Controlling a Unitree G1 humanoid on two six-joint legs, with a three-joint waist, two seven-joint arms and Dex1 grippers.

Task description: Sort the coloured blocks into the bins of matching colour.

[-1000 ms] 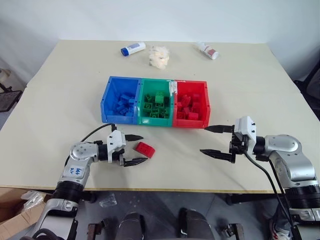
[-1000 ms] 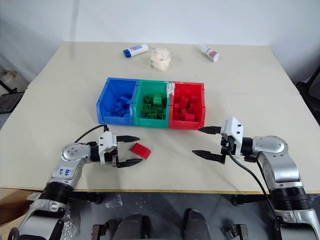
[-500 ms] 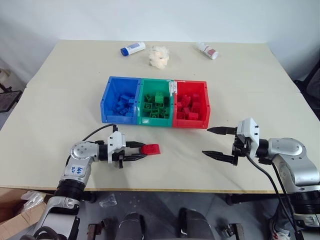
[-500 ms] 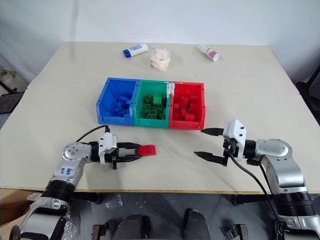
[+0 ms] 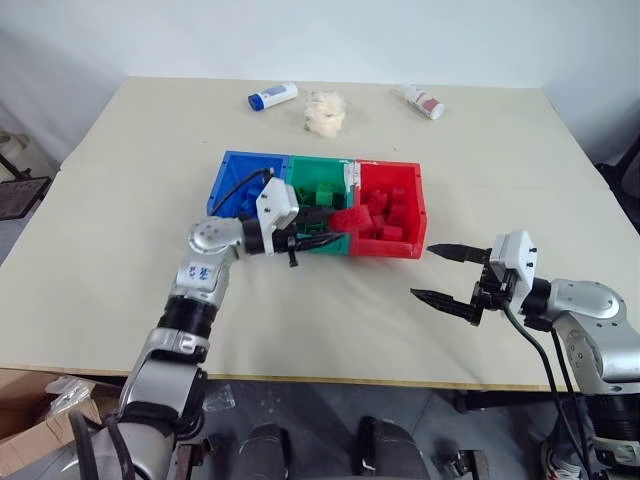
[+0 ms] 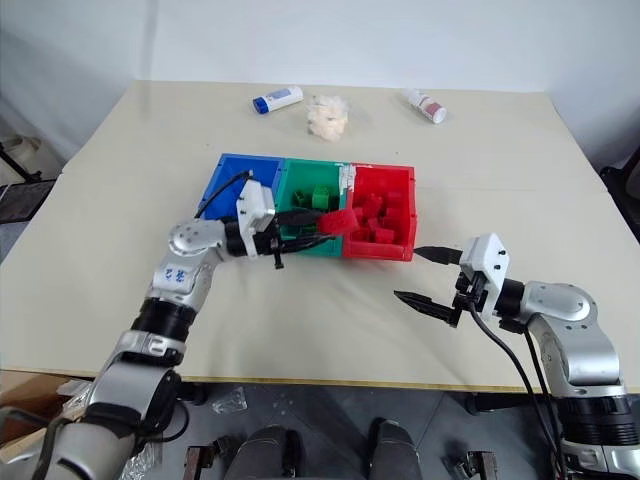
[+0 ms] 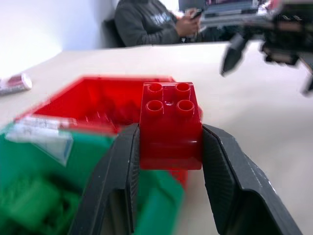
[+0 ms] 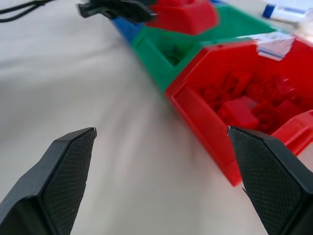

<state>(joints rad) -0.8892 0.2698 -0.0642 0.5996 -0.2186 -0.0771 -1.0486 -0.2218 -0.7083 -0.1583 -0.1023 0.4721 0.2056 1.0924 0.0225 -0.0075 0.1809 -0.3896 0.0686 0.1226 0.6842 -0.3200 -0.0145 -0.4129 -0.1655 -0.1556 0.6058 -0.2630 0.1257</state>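
Left wrist view: red brick is sitting pinched between the left gripper fingers, studs outward, hanging over the green bin just short of the red bin. Carry-to-bin step is under way; next move probably needs a little more reach across, then release. Right gripper is idling with jaws spread, well apart.

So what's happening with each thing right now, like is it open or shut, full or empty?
Left gripper: jaws shut on the red brick, held over the bins.
Right gripper: jaws open, holding nothing, above the table.
Red bin: open-topped, red bricks inside.
Green bin: open-topped, green bricks inside.
Blue bin: open-topped, blue bricks inside.
Two white bottles: lying on their sides.
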